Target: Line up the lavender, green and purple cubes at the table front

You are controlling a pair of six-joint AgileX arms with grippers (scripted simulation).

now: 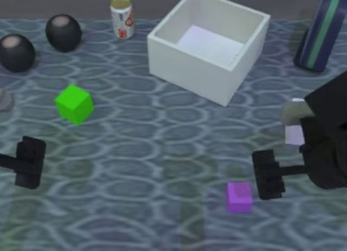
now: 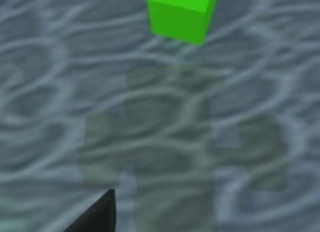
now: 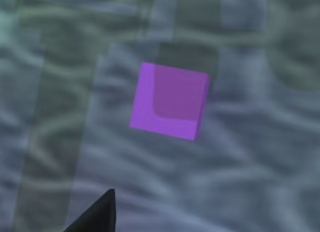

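Right gripper (image 1: 269,175) sits just beside purple cube (image 1: 239,196), front right; finger state unclear. Lavender cube (image 1: 295,133) mostly hidden under right arm. Green cube (image 1: 74,103) left, white box (image 1: 208,45) behind. Left gripper (image 1: 30,161) parked left.

The green cube (image 1: 74,103) is mid-sized, bright and matte. It sits flat on the worktop (image 1: 162,153), turned a little askew, well to the left of the white box (image 1: 209,47) and nearer the front than it. The purple cube (image 1: 239,196) is the smallest and vivid; it rests flat, well in front of the box and slightly to its right. The lavender cube (image 1: 294,133), pale lilac-white, lies to the box's right and forward of it, partly hidden by the right arm.
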